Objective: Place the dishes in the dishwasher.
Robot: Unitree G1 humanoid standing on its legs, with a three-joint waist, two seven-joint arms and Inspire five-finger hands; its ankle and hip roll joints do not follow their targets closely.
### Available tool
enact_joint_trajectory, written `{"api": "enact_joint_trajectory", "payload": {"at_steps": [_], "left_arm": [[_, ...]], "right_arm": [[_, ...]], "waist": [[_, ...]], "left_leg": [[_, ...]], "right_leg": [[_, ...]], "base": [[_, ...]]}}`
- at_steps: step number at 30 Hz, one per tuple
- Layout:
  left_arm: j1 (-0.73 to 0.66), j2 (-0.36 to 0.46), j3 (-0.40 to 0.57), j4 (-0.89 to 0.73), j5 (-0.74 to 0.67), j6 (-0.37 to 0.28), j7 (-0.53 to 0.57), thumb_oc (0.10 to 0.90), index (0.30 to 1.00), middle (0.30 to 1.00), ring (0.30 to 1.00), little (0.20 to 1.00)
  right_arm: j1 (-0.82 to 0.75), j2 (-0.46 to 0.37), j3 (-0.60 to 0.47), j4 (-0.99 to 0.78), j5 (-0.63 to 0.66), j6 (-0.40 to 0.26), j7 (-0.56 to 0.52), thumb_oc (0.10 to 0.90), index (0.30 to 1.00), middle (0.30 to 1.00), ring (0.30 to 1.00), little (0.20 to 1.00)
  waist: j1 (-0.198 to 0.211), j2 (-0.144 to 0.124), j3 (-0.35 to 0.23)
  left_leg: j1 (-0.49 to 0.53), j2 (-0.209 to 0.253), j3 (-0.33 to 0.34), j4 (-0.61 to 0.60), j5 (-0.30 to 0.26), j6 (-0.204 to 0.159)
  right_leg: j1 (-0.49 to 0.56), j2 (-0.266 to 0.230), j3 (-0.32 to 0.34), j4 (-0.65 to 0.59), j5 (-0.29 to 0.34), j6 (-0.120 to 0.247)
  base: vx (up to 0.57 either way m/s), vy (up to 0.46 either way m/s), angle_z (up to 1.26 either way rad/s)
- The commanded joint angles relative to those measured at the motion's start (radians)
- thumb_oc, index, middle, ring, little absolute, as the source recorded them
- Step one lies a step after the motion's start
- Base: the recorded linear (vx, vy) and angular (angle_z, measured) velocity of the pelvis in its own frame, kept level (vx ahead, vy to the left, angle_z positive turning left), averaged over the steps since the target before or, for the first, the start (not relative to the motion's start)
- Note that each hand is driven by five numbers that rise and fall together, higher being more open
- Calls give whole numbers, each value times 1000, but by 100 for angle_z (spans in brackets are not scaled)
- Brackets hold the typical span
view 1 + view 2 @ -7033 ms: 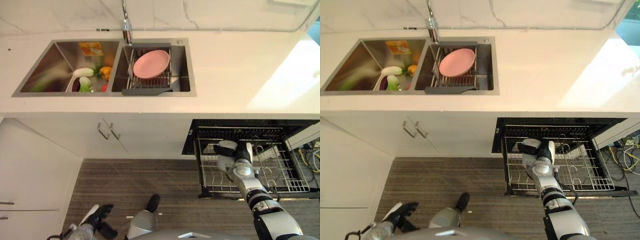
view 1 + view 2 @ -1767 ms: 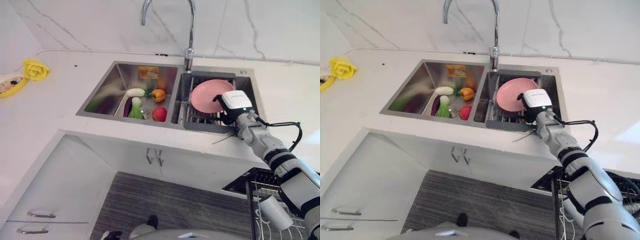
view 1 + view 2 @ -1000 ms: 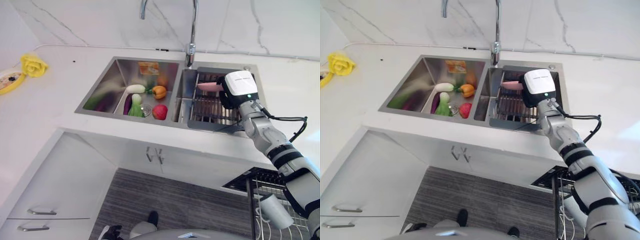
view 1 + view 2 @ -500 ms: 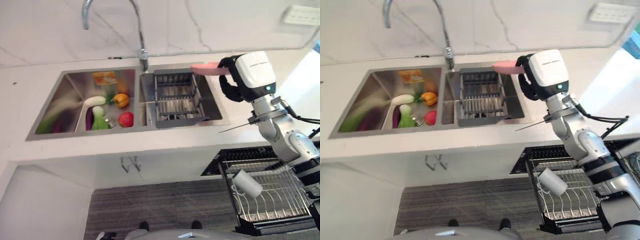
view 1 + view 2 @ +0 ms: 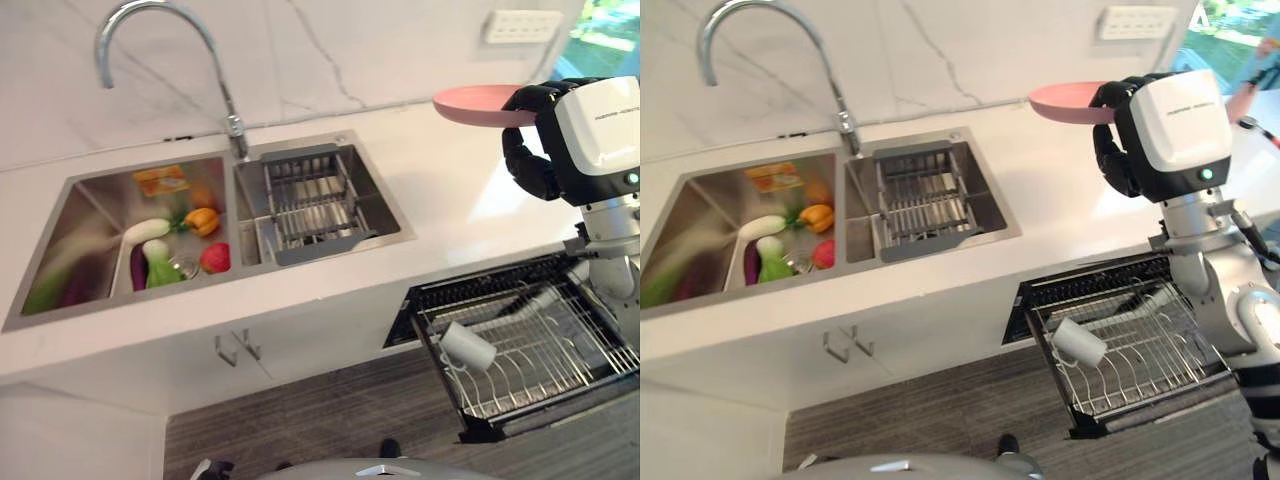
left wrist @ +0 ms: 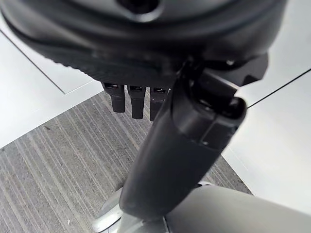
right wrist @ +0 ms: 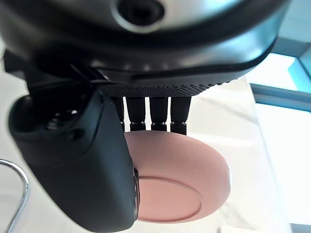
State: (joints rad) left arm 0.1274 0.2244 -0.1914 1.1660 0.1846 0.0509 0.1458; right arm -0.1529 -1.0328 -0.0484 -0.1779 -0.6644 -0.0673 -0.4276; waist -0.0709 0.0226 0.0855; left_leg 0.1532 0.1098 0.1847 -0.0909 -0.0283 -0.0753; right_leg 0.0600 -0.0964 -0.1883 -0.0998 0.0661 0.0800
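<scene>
Your right hand grips pink plate, upper right of frame, above counter; left hand relaxed.

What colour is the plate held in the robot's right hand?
Plain pink, no pattern. The plate, pinched by the right hand, shows best in the right wrist view.

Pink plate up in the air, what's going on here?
The robot's right hand grips the pink plate by its edge, holding it level above the white counter. The sink's drying rack has no dish on it. Below the counter, the dishwasher's lower rack is pulled out with a white mug lying in it. The left hand hangs near the floor, fingers straight, holding nothing.
</scene>
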Motion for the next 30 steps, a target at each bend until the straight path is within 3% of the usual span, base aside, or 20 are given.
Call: {"api": "enact_joint_trajectory", "payload": {"at_steps": [1,3,4,5,6,7,8,9,10,11,12,13,16,18,20,28,30], "left_arm": [[-70,18,-37,67,27,-31,-3,800,900,900,900,900],[-71,19,-37,61,24,-33,-4,800,900,900,900,900],[-84,18,-44,40,4,-42,-2,800,900,900,900,900],[-84,18,-44,40,4,-42,-2,800,900,900,900,900],[-99,9,-49,46,-10,-49,1,800,900,900,900,900],[-112,-1,-48,53,-16,-53,6,800,900,900,900,900],[-140,-6,-54,51,-13,-60,10,800,900,900,900,900],[-146,0,-52,44,-11,-64,7,800,900,900,900,900],[-147,7,-49,33,-8,-67,-1,800,900,900,900,900],[-147,7,-49,33,-8,-67,-1,800,900,900,900,900],[-149,18,-45,21,-4,-64,0,800,900,900,900,900],[-147,39,-37,16,5,-52,2,800,900,900,900,900],[-127,66,4,29,24,-49,3,800,900,900,900,900],[-112,68,18,28,20,-52,0,800,900,900,900,900],[-103,55,60,38,-24,-50,9,800,900,900,900,900],[-92,31,81,42,-59,-54,15,800,900,900,900,900],[-89,-4,38,28,-57,-57,-8,800,900,900,900,900]], "right_arm": [[-131,-56,-61,-24,10,6,-97,400,300,300,300,300],[-125,-58,-70,-29,8,4,-97,400,300,300,300,300],[-141,-70,-67,-34,-7,2,-112,400,300,300,300,300],[-141,-70,-67,-34,-7,2,-112,400,300,300,300,300],[-165,-83,-48,-31,-28,-1,-115,400,300,300,300,300],[-177,-87,-48,-35,-35,5,-122,400,300,300,300,300],[-190,-96,-56,-43,-48,28,-129,400,300,300,300,300],[-208,-91,-50,-52,-58,35,-131,400,300,300,300,300],[-239,-90,-32,-55,-71,41,-127,400,300,300,300,300],[-239,-90,-32,-55,-71,41,-127,400,300,300,300,300],[-270,-88,-9,-49,-88,49,-131,400,300,300,300,300],[-300,-83,15,-55,-101,54,-130,400,300,300,300,300],[-291,-76,48,-54,-145,50,-118,400,300,300,300,300],[-246,-78,34,-62,-166,53,-110,400,300,300,300,300],[-215,-65,10,-71,-186,76,-111,400,300,300,300,300],[-179,-62,9,-62,-190,77,-90,400,300,300,300,300],[-111,-42,33,-60,-169,47,-42,400,300,300,300,300]], "waist": [[26,-54,-54],[24,-56,-49],[29,-62,-23],[29,-62,-23],[33,-61,-7],[27,-63,2],[6,-65,25],[8,-62,36],[21,-53,39],[21,-53,39],[34,-42,47],[40,-34,53],[93,-42,36],[113,-58,16],[131,-77,0],[140,-77,-26],[114,-60,-34]], "left_leg": [[45,40,-3,18,-81,15],[41,36,-12,49,-99,23],[0,-2,-105,139,-146,44],[0,-2,-105,139,-146,44],[-8,-62,-213,149,-186,62],[-20,-86,-232,145,-179,66],[-51,-97,-186,142,-168,67],[-72,-96,-149,143,-160,67],[-100,-92,-111,147,-155,72],[-100,-92,-111,147,-155,72],[-126,-88,-74,156,-142,75],[-146,-75,-22,162,-129,81],[-184,-48,56,183,-114,91],[-201,-57,68,200,-121,88],[-217,-45,104,216,-109,74],[-191,-29,116,190,-105,66],[-122,-14,102,112,-68,48]], "right_leg": [[-2,-80,52,63,-72,78],[-18,-80,78,80,-74,76],[-67,-76,132,118,-70,71],[-67,-76,132,118,-70,71],[-110,-64,175,131,-41,79],[-139,-73,188,123,-6,90],[-181,-107,183,97,92,130],[-215,-132,159,79,149,150],[-236,-144,112,49,165,164],[-236,-144,112,49,165,164],[-240,-154,34,28,146,164],[-212,-152,-23,41,89,137],[-91,-158,-65,122,-23,111],[-33,-165,-84,99,-32,112],[-27,-168,-101,49,9,129],[-10,-148,-111,16,-5,127],[9,-116,-130,13,-41,112]], "base": [[-18,33,-48],[-53,38,-64],[-80,30,-48],[-146,74,-101],[-140,85,-89],[-334,129,-154],[-379,91,-166],[-418,72,-140],[-224,28,-75],[-244,77,-72],[-310,98,-128],[-398,88,-180],[-265,-38,-158],[-94,-77,-101],[-75,-139,-31],[47,-59,-27],[128,-156,1]]}}
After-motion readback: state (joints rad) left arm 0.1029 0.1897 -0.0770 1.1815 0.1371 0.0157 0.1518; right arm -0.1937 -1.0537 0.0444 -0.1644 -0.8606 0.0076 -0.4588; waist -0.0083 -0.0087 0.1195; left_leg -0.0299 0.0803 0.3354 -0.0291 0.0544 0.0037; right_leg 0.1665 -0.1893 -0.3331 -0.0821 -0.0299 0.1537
